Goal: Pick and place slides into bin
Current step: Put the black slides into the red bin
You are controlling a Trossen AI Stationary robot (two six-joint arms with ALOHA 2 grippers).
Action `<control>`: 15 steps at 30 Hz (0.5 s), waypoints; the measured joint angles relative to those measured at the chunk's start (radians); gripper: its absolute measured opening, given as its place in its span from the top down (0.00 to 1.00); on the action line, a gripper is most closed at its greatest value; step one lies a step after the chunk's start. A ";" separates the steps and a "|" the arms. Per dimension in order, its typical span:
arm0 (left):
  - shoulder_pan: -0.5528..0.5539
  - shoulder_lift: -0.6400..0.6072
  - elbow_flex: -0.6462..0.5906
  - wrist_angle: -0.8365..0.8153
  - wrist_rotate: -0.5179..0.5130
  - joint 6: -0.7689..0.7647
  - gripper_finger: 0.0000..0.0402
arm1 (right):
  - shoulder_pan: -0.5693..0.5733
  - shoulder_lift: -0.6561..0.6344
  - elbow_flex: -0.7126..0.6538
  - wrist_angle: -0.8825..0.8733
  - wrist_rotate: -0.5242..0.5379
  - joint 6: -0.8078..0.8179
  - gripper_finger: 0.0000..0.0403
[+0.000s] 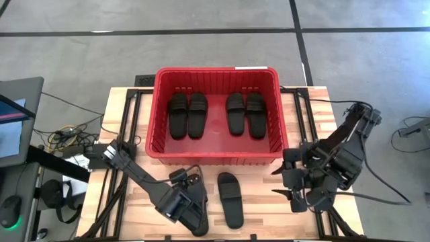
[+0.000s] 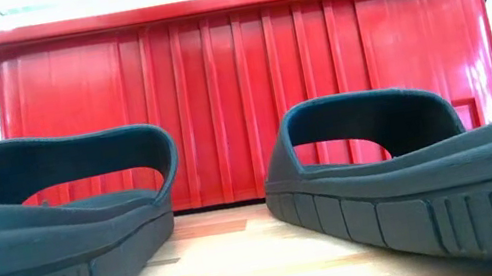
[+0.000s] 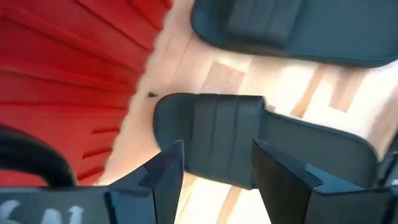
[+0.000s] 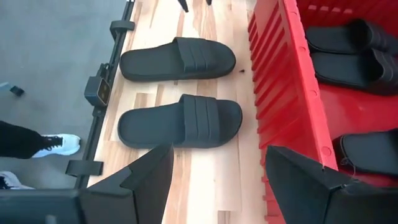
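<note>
I see the red bin (image 1: 216,113) sitting on the far middle of the counter (image 1: 269,202). Four slides already lie inside it on the bin floor, in two side-by-side pairs: a left pair (image 1: 187,115) and a right pair (image 1: 245,113), well apart from each other.

Two more slides are still out on the counter, near the bin's front wall. The right slide (image 1: 230,198) lies clear in the open, lengthwise, with its strap toward the bin. The left slide (image 1: 194,202) is mostly hidden under my left arm in the high view; the right wrist view shows both lying parallel, just beside each other and not touching.

My left gripper (image 3: 214,180) hangs right over the left slide, its fingers (image 3: 163,177) spread to either side of the strap. From the left wrist view I'd say they are not yet touching it, though the angle is poor and I can't be sure. It has nothing in its grasp.

My right gripper (image 1: 297,195) waits at the counter's right side, near the bin's front right corner, with its fingers (image 4: 144,180) apart and nothing between them.

In the right wrist view a person's shoe (image 4: 57,144) shows on the floor beside the counter.
</note>
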 joint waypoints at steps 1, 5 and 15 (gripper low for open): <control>-0.002 0.006 0.001 0.018 -0.005 0.001 0.56 | 0.003 0.004 0.000 0.000 0.000 0.000 0.40; -0.021 0.019 0.000 0.058 -0.033 0.008 0.56 | 0.017 0.017 0.000 0.000 0.000 0.020 0.40; -0.078 0.063 0.000 0.105 -0.098 0.032 0.56 | 0.036 0.025 0.000 0.000 0.013 0.068 0.40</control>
